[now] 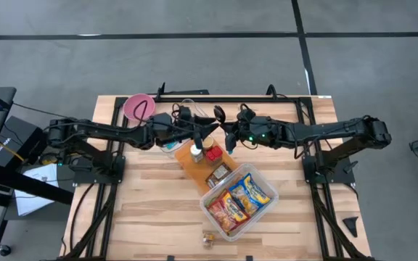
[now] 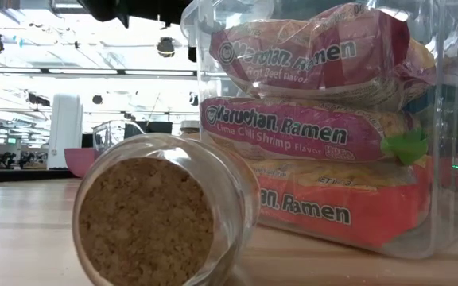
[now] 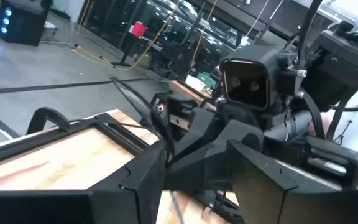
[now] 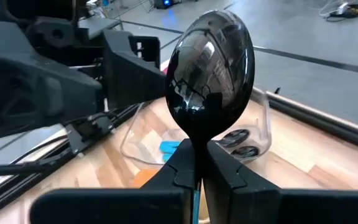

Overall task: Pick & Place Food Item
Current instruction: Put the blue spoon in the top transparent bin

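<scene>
My right gripper [image 4: 194,165] is shut on a black spoon [image 4: 213,68], held in the air above an orange cutting board [image 1: 194,168] at mid-table. My left gripper [image 3: 197,180] faces it from the table's left, open and level, with its fingers [image 4: 129,59] close beside the spoon's bowl; whether they touch it I cannot tell. On the board stand a white bottle [image 1: 195,152], a red item [image 1: 213,153] and a small brown packet [image 1: 218,175]. Ramen packets [image 2: 308,127] lie stacked in a clear bin [image 1: 267,181]. My right gripper pinches the spoon between its two fingers at the neck, just below the bowl [image 4: 196,142]. The bowl stands out beyond the fingertips, toward my left gripper. The spoon is lifted clear of the board. The handle behind the fingers is partly hidden by the gripper.
A pink bowl [image 1: 138,107] sits at the far left. A small clear tub [image 4: 253,124] holding a blue item [image 4: 169,147] lies below the grippers. A cork-stoppered glass jar [image 2: 161,214] lies on its side near the front edge, beside the clear bin.
</scene>
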You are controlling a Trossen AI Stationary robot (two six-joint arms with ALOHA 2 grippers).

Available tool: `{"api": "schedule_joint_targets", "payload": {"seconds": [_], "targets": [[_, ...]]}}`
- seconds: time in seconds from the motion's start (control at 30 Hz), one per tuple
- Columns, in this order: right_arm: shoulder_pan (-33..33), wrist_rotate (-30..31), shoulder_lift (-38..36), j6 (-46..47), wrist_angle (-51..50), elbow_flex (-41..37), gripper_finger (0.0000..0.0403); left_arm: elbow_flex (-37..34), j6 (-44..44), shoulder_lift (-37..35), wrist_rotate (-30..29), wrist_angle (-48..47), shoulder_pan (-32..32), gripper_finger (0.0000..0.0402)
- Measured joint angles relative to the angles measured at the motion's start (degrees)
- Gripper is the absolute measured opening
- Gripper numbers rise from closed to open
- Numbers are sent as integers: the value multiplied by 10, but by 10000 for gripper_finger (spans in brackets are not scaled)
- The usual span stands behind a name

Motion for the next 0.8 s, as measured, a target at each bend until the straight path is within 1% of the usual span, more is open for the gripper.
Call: {"api": "schedule_joint_targets", "payload": {"seconds": [0.2,0.3,0.5,0.8], "targets": [[-2,13,-1,-10,0,0,7,26,-4,21,1,-4,4,166],[-1,8,-1,-17,-1,-1,7,33,-5,21,5,2,6,163],[-1,9,-1,-31,3,-1,7,38,-27,20,5,0,19,154],[-1,15,0,-53,8,-1,7,38,-31,20,-1,-3,22,153]]}}
